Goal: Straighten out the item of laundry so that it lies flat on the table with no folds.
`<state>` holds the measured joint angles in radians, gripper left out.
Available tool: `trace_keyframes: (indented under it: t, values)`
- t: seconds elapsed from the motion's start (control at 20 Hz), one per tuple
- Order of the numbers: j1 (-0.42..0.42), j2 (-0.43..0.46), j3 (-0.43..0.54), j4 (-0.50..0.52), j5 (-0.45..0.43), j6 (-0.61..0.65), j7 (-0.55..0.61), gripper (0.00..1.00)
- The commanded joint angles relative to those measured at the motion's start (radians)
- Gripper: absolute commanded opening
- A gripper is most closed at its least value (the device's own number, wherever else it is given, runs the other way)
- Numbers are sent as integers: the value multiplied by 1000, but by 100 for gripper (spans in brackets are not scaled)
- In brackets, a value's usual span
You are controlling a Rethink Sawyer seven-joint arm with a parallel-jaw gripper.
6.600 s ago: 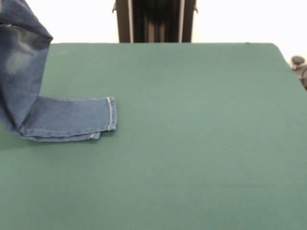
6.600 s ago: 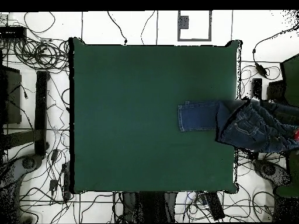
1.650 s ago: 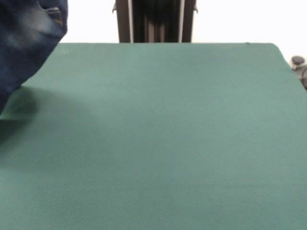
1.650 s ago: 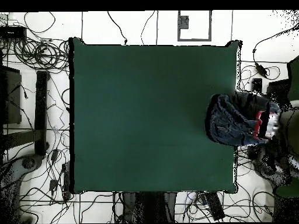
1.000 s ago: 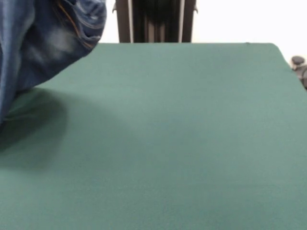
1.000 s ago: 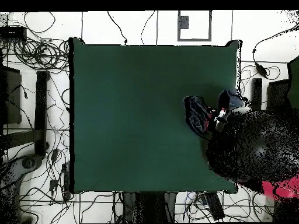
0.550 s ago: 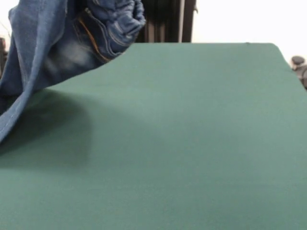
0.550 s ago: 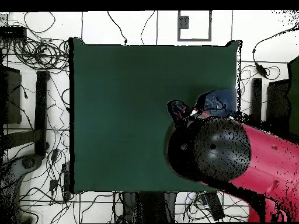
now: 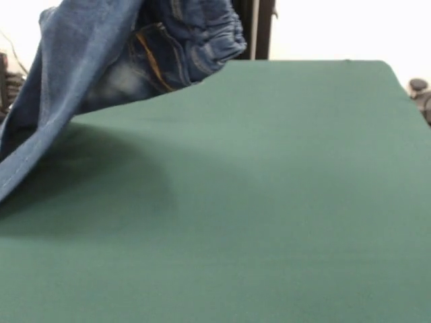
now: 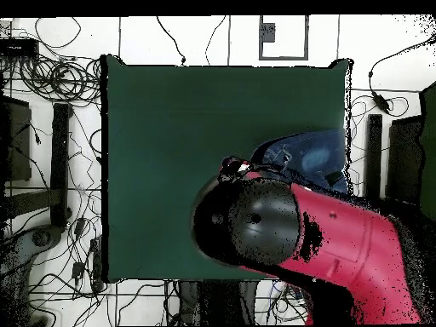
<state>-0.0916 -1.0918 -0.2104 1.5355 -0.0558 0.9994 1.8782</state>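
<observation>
Jeans (image 9: pixel 128 54) up in the air
Hanging at ten o'clock over green table (image 9: pixel 283 202), likely for spreading; gripped by the robot arm.

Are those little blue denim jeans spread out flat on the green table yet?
No. The small blue denim jeans hang bunched in the air above the dark green felt table, casting a shadow. What grips them is the red and black robot arm.

No readable text, labels, brand marks or numbers in either view. Jeans (image 9: pixel 135 60) show only orange-tan stitching, no legible tag; the green bench (image 9: pixel 269 202) cover is unmarked. The red and black arm (image 10: pixel 289 230) shows no legible marking from overhead.
</observation>
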Motion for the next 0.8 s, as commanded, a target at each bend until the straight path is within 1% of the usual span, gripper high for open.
trace_keyframes:
  t: [0.05, 0.35, 0.5, 0.8]
  values:
    - [94, 41, 27, 165, 110, -50, 353, 0]
    - [129, 56, 36, 190, 160, -84, 403, 0]
    - [146, 57, 39, 199, 164, -102, 402, 0]
    - [207, 64, 6, 223, 152, -125, 479, 0]
